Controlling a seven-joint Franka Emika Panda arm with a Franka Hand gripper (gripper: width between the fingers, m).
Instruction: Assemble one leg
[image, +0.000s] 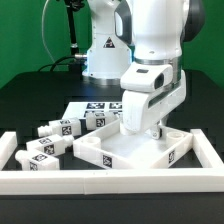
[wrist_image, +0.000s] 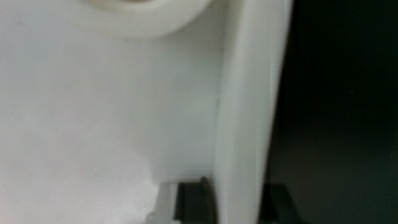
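Several legs lie loose at the exterior view's left: small white square posts with tags, one (image: 66, 127) beside another (image: 97, 118), and one (image: 42, 153) nearer the front. My gripper (image: 143, 134) is down on the large flat white panel (image: 135, 152), apart from the legs. In the wrist view the panel (wrist_image: 107, 110) fills the left and middle of the picture, with a round socket (wrist_image: 151, 14) showing. Its edge strip (wrist_image: 253, 100) runs between my two dark fingers (wrist_image: 192, 200). My gripper (wrist_image: 240, 205) is shut on that edge. No leg shows in the wrist view.
The marker board (image: 92, 106) lies flat behind the legs. A low white wall (image: 100, 184) runs along the front and up both sides (image: 211, 150), fencing in the parts. The arm's base (image: 100, 50) stands at the back on the black table.
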